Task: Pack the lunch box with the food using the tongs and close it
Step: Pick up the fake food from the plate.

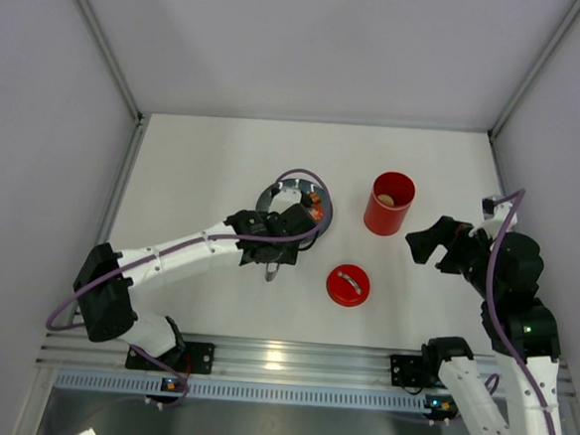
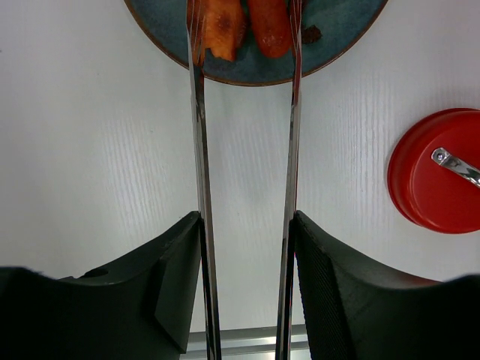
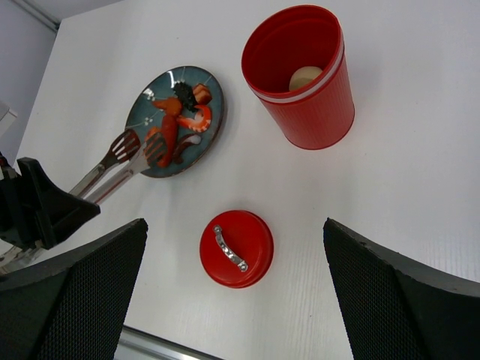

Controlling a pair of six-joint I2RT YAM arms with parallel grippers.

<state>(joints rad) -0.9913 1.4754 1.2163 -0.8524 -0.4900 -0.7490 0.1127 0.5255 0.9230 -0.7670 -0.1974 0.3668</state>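
Lunch box [image 3: 307, 105] upright, open on bench [image 1: 204, 172], beige disc [image 3: 304, 77] inside, lid [image 3: 236, 249] flat just beside, left pincer [image 2: 246, 225] pinching tongs [image 2: 199, 187], tips over orange food [image 2: 270, 26] on plate [image 2: 337, 37], right pincer [image 1: 426, 243] spread wide, near box

No readable text, labels or numbers anywhere.

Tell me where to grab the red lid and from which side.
Take the silver handle on top of the lid, coming straight down. The lid lies flat on the table, handle up, and its rim is low against the surface, leaving little to pinch from the side. The handle is a narrow raised bar running diagonally, so set the fingers across it.
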